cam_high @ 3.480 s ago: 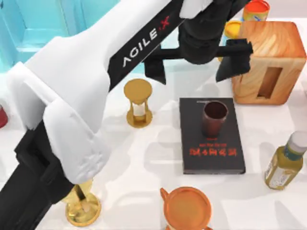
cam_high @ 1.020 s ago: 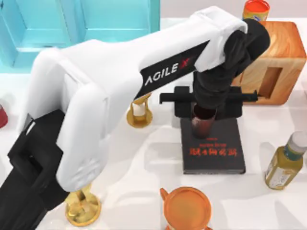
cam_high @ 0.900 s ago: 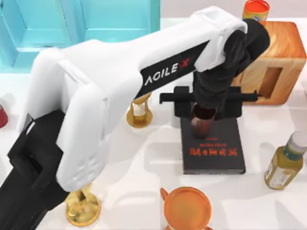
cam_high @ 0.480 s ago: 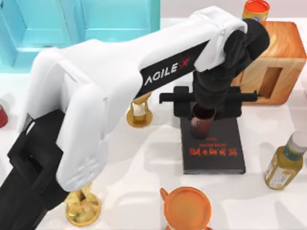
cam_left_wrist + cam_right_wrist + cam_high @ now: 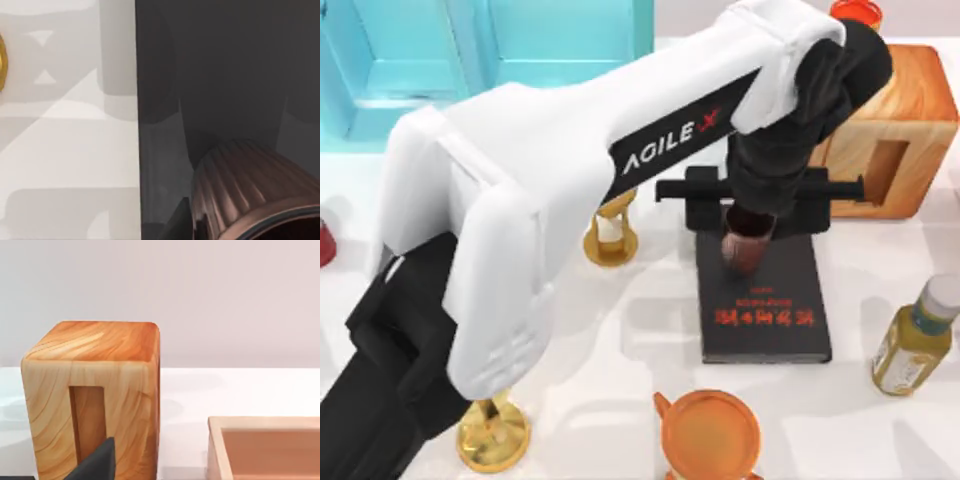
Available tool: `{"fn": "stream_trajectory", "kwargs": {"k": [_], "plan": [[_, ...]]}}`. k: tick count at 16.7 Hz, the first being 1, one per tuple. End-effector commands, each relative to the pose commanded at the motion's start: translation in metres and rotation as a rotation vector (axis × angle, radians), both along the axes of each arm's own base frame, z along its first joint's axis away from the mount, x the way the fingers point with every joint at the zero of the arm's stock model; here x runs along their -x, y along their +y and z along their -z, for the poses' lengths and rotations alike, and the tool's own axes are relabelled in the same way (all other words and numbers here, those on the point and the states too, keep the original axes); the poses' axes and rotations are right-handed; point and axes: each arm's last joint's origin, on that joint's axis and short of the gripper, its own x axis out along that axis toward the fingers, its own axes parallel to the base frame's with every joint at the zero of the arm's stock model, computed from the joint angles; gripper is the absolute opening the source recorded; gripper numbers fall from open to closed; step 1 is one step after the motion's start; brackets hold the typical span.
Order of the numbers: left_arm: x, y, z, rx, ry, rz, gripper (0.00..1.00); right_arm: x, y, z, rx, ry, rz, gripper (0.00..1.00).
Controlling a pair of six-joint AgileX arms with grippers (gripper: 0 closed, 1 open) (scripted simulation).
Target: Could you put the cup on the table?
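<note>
The left gripper (image 5: 748,235) hangs directly over the black book (image 5: 765,300), its jaws clenched on the cup (image 5: 747,248), a small ribbed reddish-brown tumbler. The cup sits over the end of the book nearest the wooden block (image 5: 880,130), tipped a little off upright; it looks lifted clear of the cover, though the gap cannot be confirmed. The left wrist view shows the cup's ribbed wall (image 5: 245,185) above the dark cover, with the white table (image 5: 65,160) just beside the book's edge.

As I judge it, the grasp is done and the lift is underway; carrying the cup sideways off the book and setting it on bare table (image 5: 640,330) is left. The free patch between the book and the gold hourglass (image 5: 610,235) seems the nearest landing spot.

The arm's black section reads "AGILE X". Red lettering runs across the book's cover but is too small to read. The bottle (image 5: 912,340) beyond the book has a label, unreadable.

The right gripper (image 5: 95,462) is parked near the wooden block; I cannot tell its jaw state.
</note>
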Motion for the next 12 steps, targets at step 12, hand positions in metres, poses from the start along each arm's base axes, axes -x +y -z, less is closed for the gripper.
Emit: {"fn": "stream_trajectory", "kwargs": {"k": [12], "plan": [[-0.008,0.013,-0.040,0.036,-0.011,-0.009,0.00,0.000,0.000,0.000,0.000,0.000,0.000,1.00]]}}
